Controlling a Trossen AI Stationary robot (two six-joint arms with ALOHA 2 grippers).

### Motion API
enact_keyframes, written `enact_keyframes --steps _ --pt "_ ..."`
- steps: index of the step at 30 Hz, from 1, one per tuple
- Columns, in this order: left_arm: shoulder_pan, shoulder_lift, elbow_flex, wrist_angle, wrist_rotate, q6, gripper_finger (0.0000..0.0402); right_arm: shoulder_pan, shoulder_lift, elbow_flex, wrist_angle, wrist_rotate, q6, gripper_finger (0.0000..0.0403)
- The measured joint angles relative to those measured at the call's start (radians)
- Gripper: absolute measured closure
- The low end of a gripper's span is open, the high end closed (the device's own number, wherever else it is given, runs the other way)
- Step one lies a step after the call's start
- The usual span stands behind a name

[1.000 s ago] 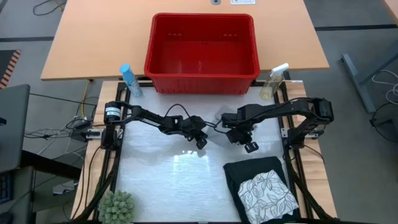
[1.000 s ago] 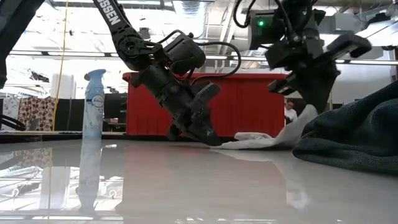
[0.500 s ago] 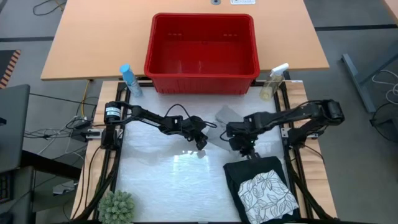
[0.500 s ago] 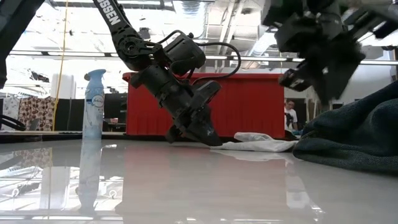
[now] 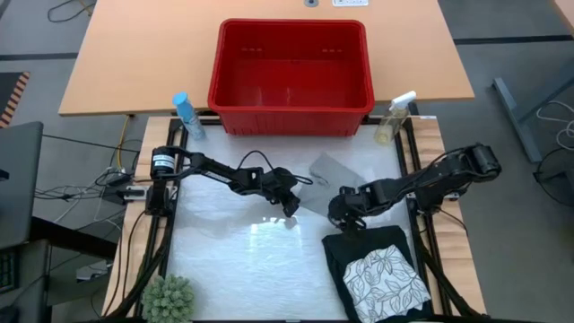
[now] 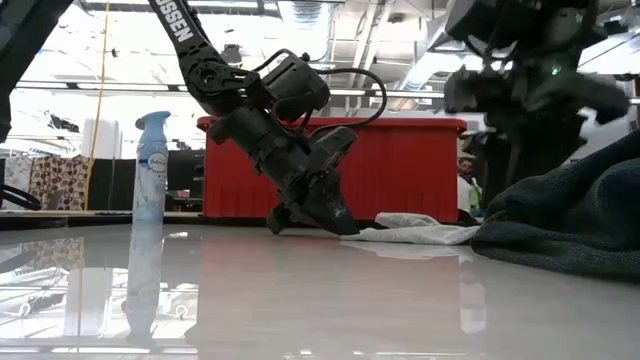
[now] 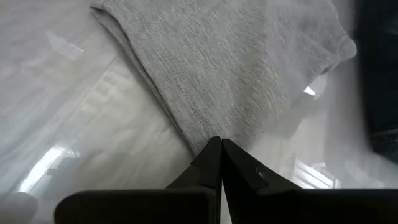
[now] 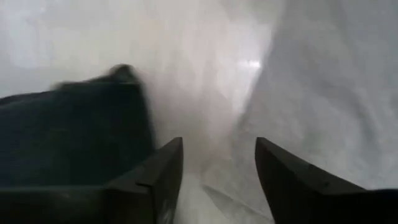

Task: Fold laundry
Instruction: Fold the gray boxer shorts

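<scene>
Mostly done, by the look of it. Dark jeans (image 5: 372, 260) folded into a block at the lower right of the high view, leaf-print cloth (image 5: 384, 280) folded on top. Red basket (image 5: 292, 65) at upper centre with nothing visible inside. Left to fold: grey cloth (image 5: 327, 181), spread loosely at mid-frame, between the two arms. Left gripper (image 5: 291, 205) pressed together at the cloth's left corner, tips on the very edge in the wrist view, pinching or pinning it, hard to say which. Right gripper (image 5: 345, 213) just above the jeans' top edge, fingers apart, holding nothing. Probably one more fold and a stacking to go.
</scene>
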Motion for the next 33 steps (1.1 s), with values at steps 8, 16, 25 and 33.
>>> enact_keyframes --steps 8,16,25,33 --pt "0.0 0.002 -0.001 0.023 -0.007 -0.018 0.0401 0.045 0.088 0.0 0.002 0.014 0.091 0.0153" --pt "0.0 0.002 0.0 0.024 -0.006 0.001 0.0401 0.071 0.159 0.005 -0.018 0.12 0.107 0.0158" --pt "0.0 0.001 0.0 0.023 -0.003 0.001 0.0401 0.057 0.159 0.005 -0.081 0.12 0.187 0.0309" --pt "0.002 -0.016 0.001 0.029 0.105 -0.039 0.0401 0.047 0.139 0.019 -0.112 0.106 0.229 0.0382"
